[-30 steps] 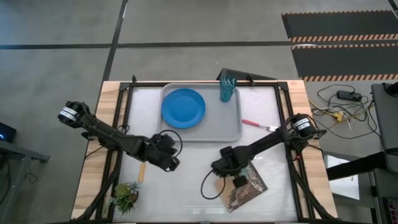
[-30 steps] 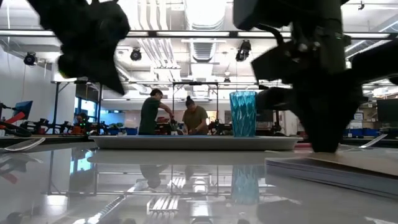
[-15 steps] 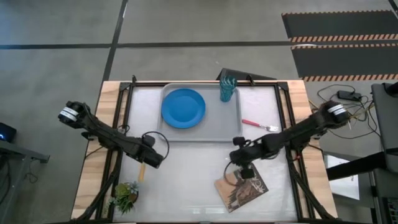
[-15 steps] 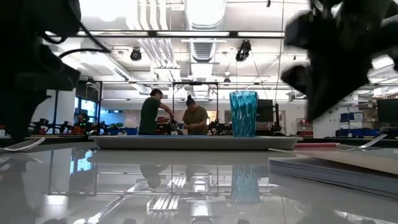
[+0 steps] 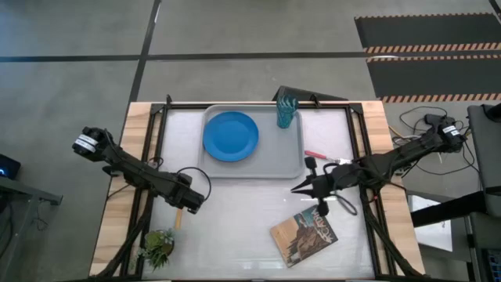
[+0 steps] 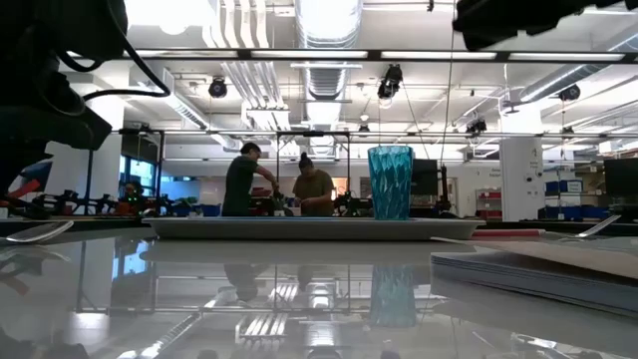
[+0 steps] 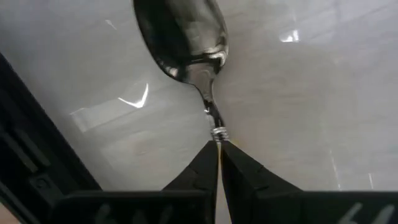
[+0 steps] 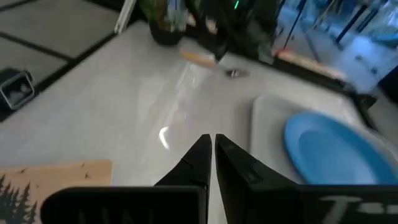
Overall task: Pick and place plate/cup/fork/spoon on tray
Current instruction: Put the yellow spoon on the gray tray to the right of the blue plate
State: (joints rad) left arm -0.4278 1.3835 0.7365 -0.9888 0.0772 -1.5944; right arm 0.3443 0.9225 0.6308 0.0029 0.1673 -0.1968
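The left claw (image 7: 217, 149) is pinched shut, its 2 fingers meeting at the neck of the spoon (image 7: 186, 43), where the metal stem joins the handle; it does not have the spoon clamped yet, and the handle is hidden beneath the fingers. In the high view this claw (image 5: 188, 202) sits low at the table's near left, the orange handle (image 5: 178, 217) poking out toward the near edge. So the spoon's long axis runs roughly near to far, bowl pointing far, toward the tray (image 5: 293, 168). I judge it light, stiff and slippery (polished metal), best held at the neck or handle. The right claw (image 5: 301, 186), fingers together and empty, hovers just near of the tray's right corner, beside the fork (image 5: 325, 157).
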